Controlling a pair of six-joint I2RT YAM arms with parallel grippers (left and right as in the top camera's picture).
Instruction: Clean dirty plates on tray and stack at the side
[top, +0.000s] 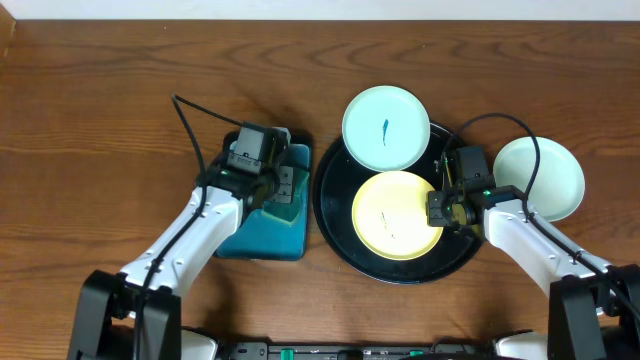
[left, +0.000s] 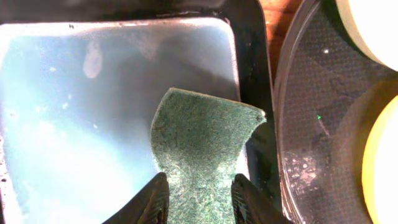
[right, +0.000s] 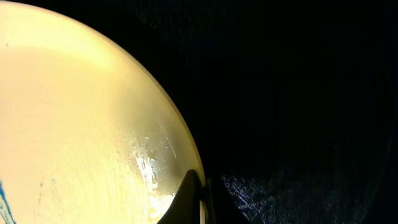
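Observation:
A pale yellow plate (top: 395, 215) lies inside the round black tray (top: 335, 215). My right gripper (top: 440, 212) is shut on its right rim. The right wrist view shows the thin fingers (right: 189, 196) pinching the wet rim of the yellow plate (right: 74, 112), with faint blue marks at its lower left. A mint-white plate (top: 386, 128) with a dark blue smear rests on the tray's far edge. A second mint-white plate (top: 540, 178) sits on the table to the right of the tray. My left gripper (left: 199, 180) is partly open around a green sponge (left: 199, 137).
The left gripper (top: 268, 190) hangs over a smaller rectangular black tray with a wet teal inside (left: 74, 112), just left of the round tray (left: 311, 124). Brown wooden table surrounds both trays. A black cable (top: 190, 125) loops behind the left arm.

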